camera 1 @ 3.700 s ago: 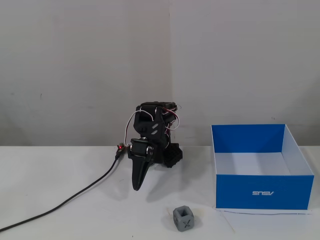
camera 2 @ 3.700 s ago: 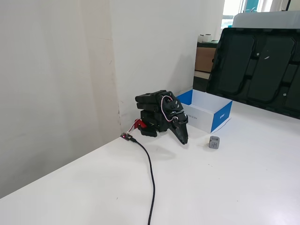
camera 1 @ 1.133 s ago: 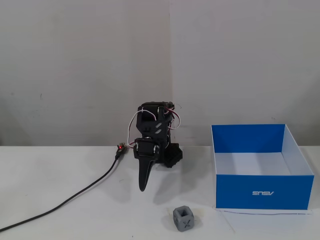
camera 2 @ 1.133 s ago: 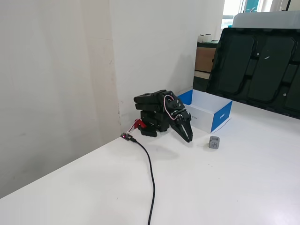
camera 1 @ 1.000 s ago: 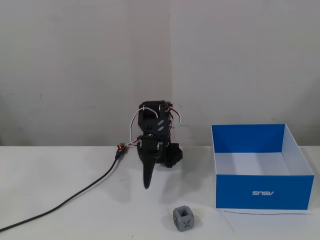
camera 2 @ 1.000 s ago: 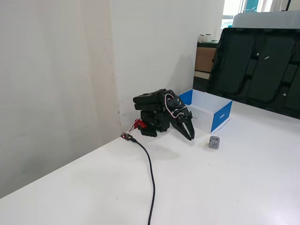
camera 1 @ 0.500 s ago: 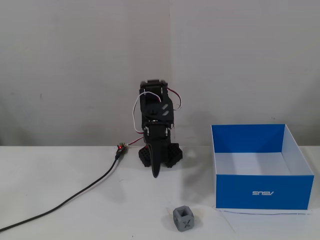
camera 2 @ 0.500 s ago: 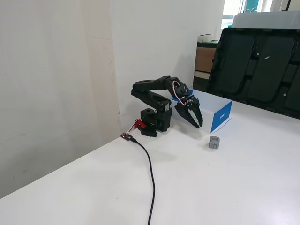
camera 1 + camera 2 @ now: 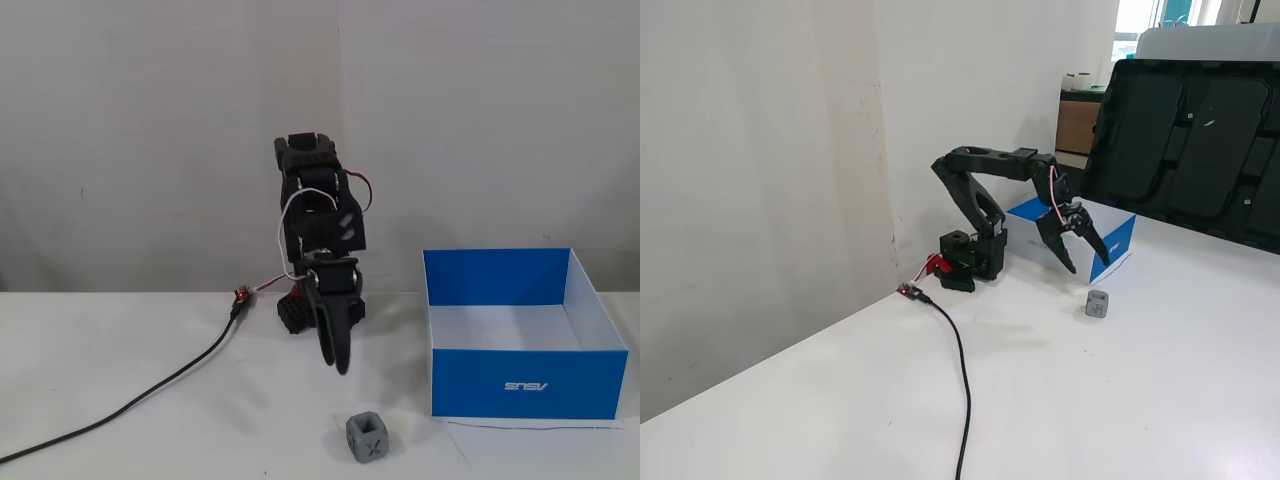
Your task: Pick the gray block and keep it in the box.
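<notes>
The gray block point(image 9: 368, 438) is a small cube with an X on its front face, resting on the white table in front of the arm; it also shows as the gray block point(image 9: 1097, 304). The box point(image 9: 525, 385) is blue with a white inside and stands to the block's right, seen again as the box point(image 9: 1116, 243) behind the arm's tip. My gripper point(image 9: 337, 363) hangs above the table, pointing down, short of the block and a little to its left. In the side-on fixed view my gripper point(image 9: 1087, 263) is open and empty, above and behind the block.
A black cable point(image 9: 130, 405) runs from the arm's base across the table to the left front edge. A large black tray point(image 9: 1185, 140) leans behind the box. The wall point(image 9: 150, 150) stands close behind the arm's base.
The arm has unfolded from its low rest pose, lifting and reaching forward toward the block. The jaws have spread apart. Block and box have not moved.
</notes>
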